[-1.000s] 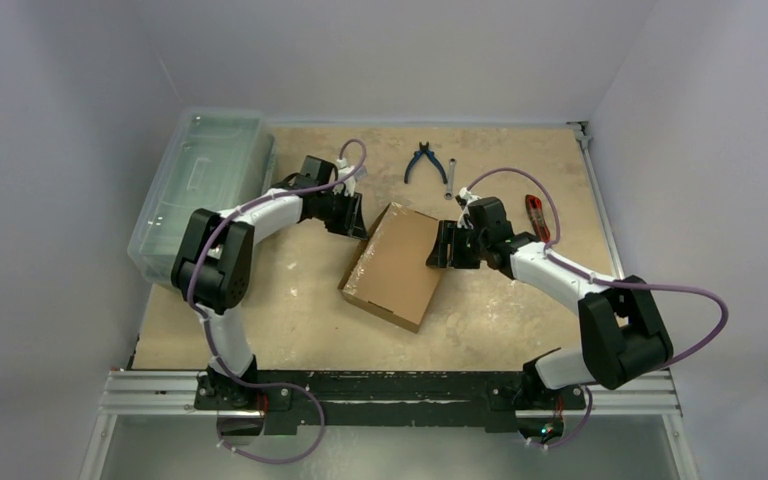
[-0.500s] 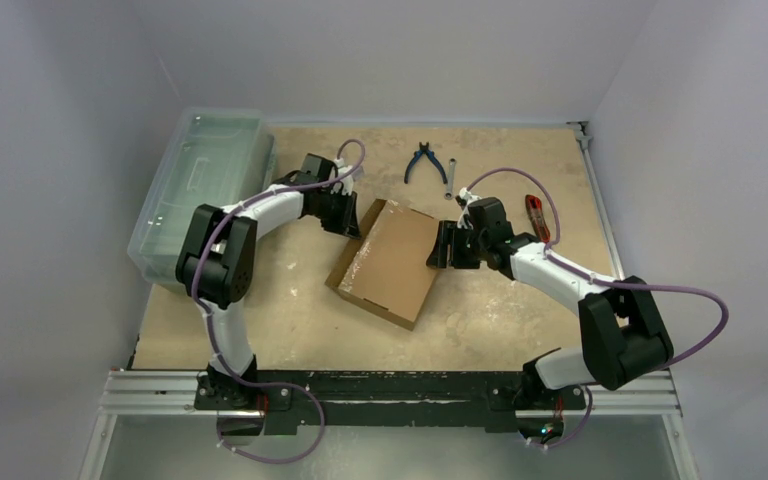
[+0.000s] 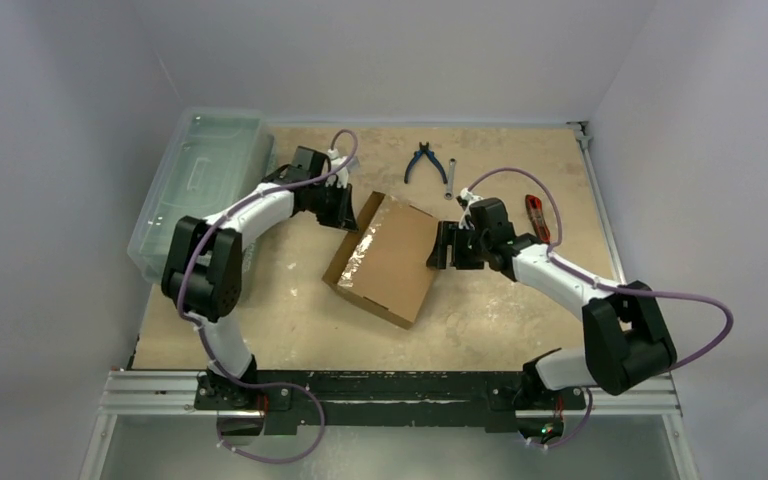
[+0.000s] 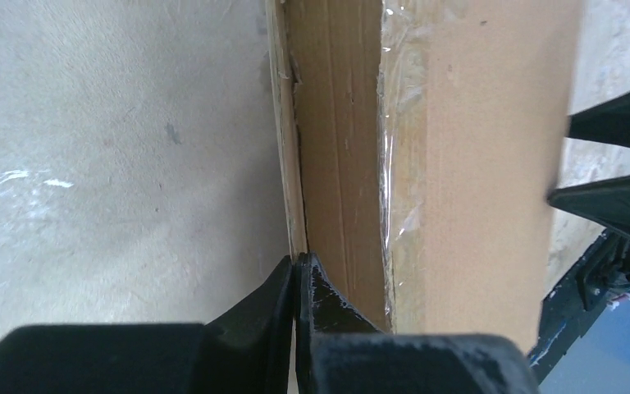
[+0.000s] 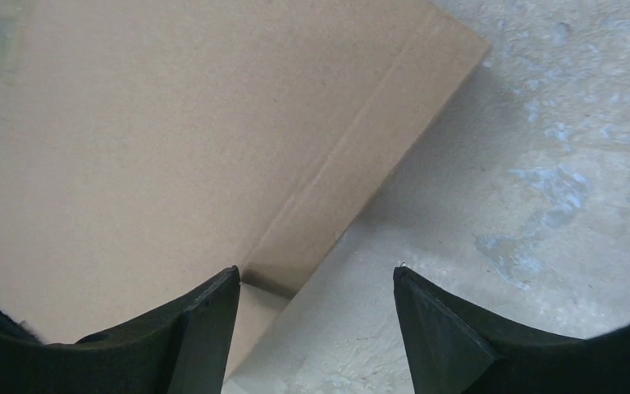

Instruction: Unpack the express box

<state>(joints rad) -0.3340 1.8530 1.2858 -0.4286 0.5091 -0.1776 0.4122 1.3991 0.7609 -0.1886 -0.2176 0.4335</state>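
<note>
The express box (image 3: 385,258), a flat brown cardboard mailer with clear tape along its left edge, lies askew at the middle of the table. My left gripper (image 3: 350,217) is at the middle of the box's left edge. In the left wrist view its jaws (image 4: 297,261) are shut on the thin flap edge (image 4: 282,148) beside the box's side wall (image 4: 336,148). My right gripper (image 3: 438,248) is open at the box's right edge. In the right wrist view (image 5: 316,279) one finger is over the cardboard (image 5: 172,148) and the other over the bare table.
A large clear plastic lidded bin (image 3: 200,180) stands at the far left. Blue pliers (image 3: 425,160), a small metal wrench (image 3: 449,178) and a red-handled tool (image 3: 535,212) lie beyond and right of the box. The table's surface (image 3: 500,310) is worn and pale.
My left gripper has drawn leftward and a little away, and the box's left edge has moved left with it. The right gripper has stayed at the box's right edge.
</note>
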